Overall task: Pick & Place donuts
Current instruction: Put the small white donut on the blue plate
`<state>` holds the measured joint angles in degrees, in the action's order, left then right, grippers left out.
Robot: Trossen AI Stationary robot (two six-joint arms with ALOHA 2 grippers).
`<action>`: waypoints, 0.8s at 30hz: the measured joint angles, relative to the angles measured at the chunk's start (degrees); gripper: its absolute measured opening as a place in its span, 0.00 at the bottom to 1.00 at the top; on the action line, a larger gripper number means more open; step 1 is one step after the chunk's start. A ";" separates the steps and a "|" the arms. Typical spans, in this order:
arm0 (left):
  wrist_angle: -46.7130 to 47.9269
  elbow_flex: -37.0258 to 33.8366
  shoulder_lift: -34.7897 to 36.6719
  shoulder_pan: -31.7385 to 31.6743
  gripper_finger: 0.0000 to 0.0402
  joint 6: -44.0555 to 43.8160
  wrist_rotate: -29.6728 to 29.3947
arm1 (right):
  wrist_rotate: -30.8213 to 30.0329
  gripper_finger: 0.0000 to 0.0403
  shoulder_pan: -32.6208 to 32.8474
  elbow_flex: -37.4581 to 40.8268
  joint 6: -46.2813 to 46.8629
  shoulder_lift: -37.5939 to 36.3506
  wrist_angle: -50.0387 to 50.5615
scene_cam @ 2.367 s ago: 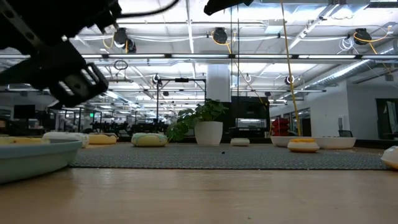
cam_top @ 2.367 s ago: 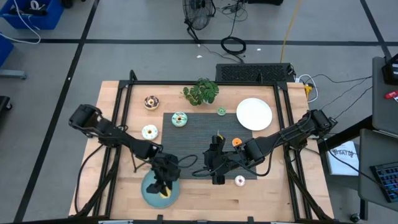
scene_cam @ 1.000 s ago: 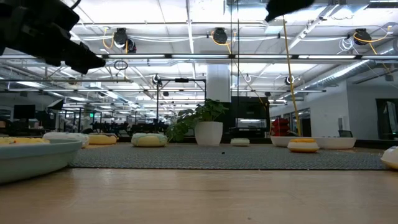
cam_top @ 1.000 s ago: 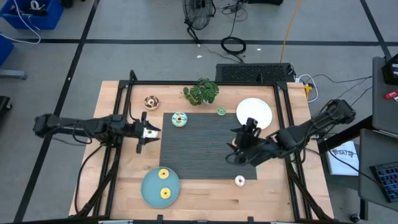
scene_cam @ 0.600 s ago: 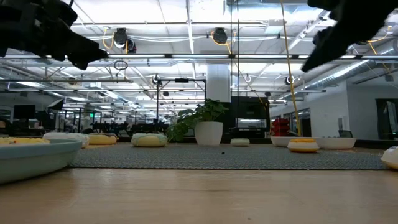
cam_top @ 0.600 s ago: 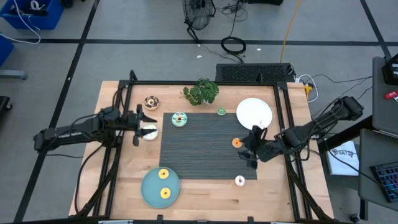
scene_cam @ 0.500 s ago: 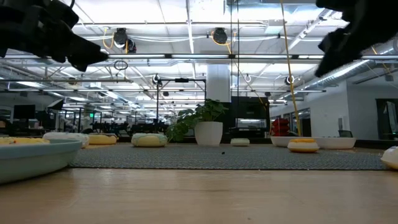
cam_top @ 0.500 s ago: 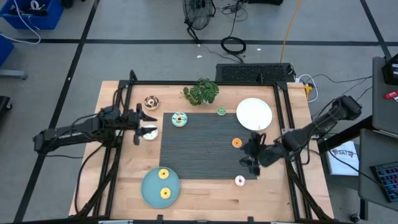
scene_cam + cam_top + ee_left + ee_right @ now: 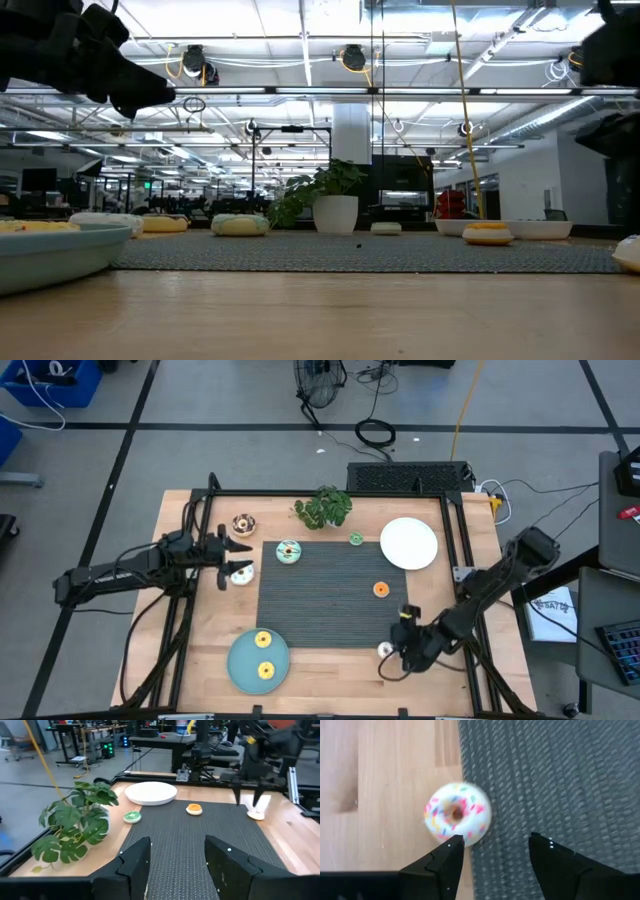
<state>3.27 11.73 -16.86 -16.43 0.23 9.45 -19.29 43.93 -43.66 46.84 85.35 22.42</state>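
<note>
Bench (image 9: 330, 665), wooden, with dark ribbed mat (image 9: 325, 592) at centre.

Donuts, high view:
- two yellow-iced (image 9: 264, 654), on the teal plate (image 9: 240, 667) at 7 o'clock;
- white sprinkled (image 9: 384, 650), on bare wood just off the mat's 5 o'clock corner;
- orange (image 9: 380, 589), on the mat at 3 o'clock;
- teal-iced (image 9: 289, 551), on the mat's 11 o'clock corner;
- small green (image 9: 356, 539), at 12 o'clock;
- brown (image 9: 243, 523) and white (image 9: 240, 573), at 10 o'clock.

White plate (image 9: 408, 543), bare, at 1 o'clock. Potted plant (image 9: 322, 508) at 12 o'clock.

Right gripper (image 9: 492, 851): above the white sprinkled donut, jaws apart, holding nothing.

Left gripper (image 9: 231, 558): over the white donut at 10 o'clock, jaws apart, holding nothing.
</note>
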 joint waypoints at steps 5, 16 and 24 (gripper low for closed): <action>-0.02 0.00 0.00 0.00 0.47 -1.24 -1.45 | 0.12 0.49 1.80 0.00 2.22 2.60 -4.24; -0.09 0.00 0.00 0.02 0.47 -2.47 -4.61 | 0.88 0.52 4.14 4.97 2.79 2.55 -19.21; -0.07 0.00 0.00 0.00 0.47 -2.31 -4.70 | -2.99 0.57 2.92 12.74 3.90 2.36 -29.95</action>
<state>3.20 11.73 -16.86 -16.43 -2.09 4.75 -22.27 46.85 -30.92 50.74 87.70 -7.53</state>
